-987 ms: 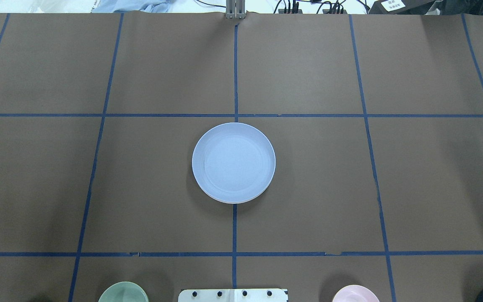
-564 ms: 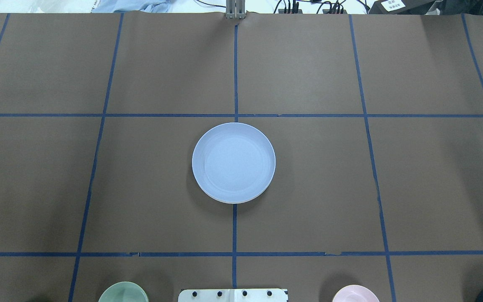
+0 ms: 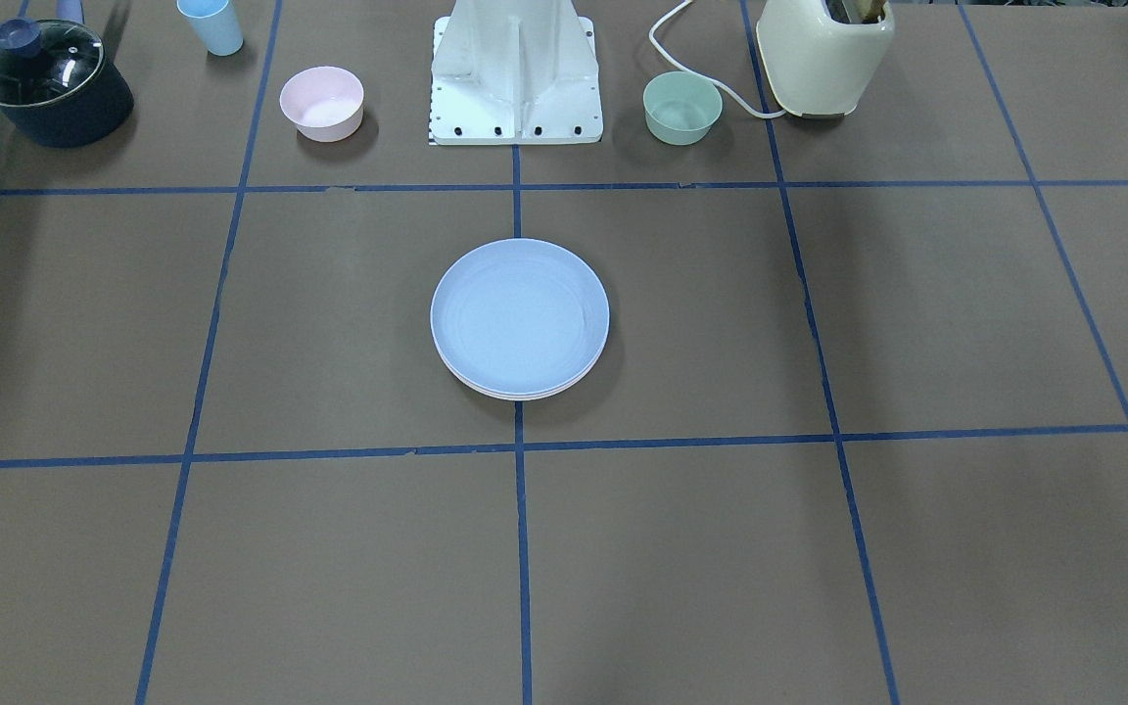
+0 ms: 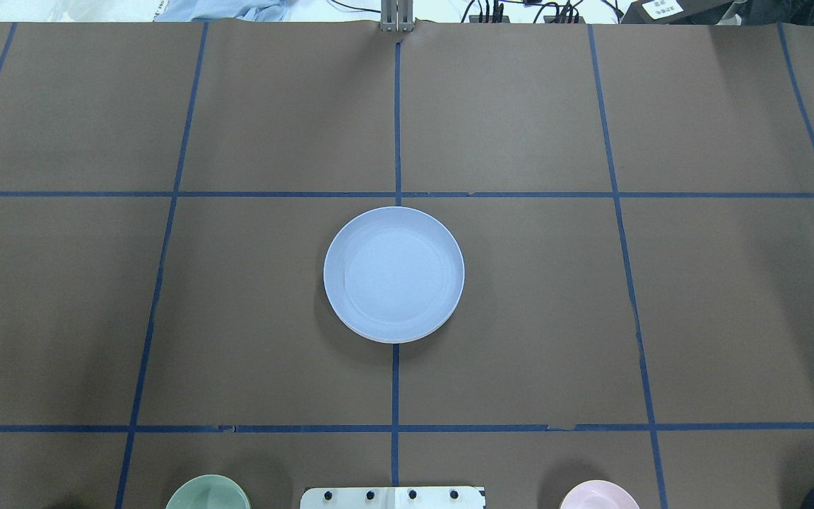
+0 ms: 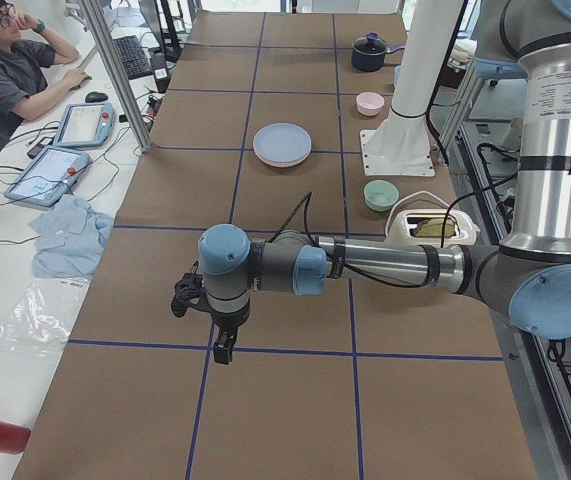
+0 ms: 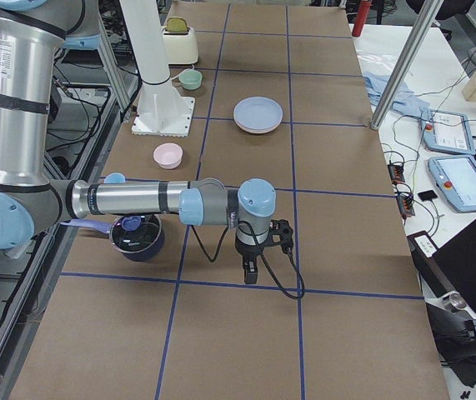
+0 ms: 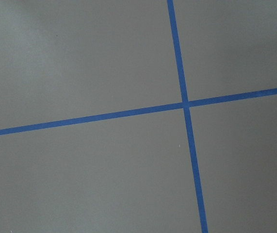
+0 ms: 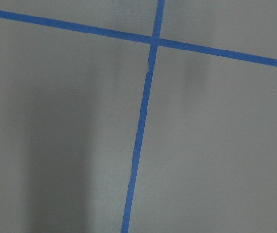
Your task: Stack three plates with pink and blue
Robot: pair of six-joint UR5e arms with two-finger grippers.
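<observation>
A light blue plate (image 4: 393, 273) lies on top of a stack in the middle of the table; it also shows in the front-facing view (image 3: 520, 315). Only thin pale rims (image 3: 515, 393) of plates under it show, so I cannot tell their colours. The stack is far off in both side views (image 5: 282, 143) (image 6: 258, 112). My left gripper (image 5: 223, 350) hangs over bare table well away from the stack, and so does my right gripper (image 6: 250, 273). I cannot tell whether either is open or shut. Both wrist views show only table and blue tape.
By the robot base (image 3: 515, 73) stand a small pink bowl (image 3: 321, 102), a small mint-green bowl (image 3: 682, 108), a lidded dark pot (image 3: 50, 83), a blue cup (image 3: 211, 24) and a cream toaster (image 3: 823, 54). An operator (image 5: 5, 70) sits at the far side.
</observation>
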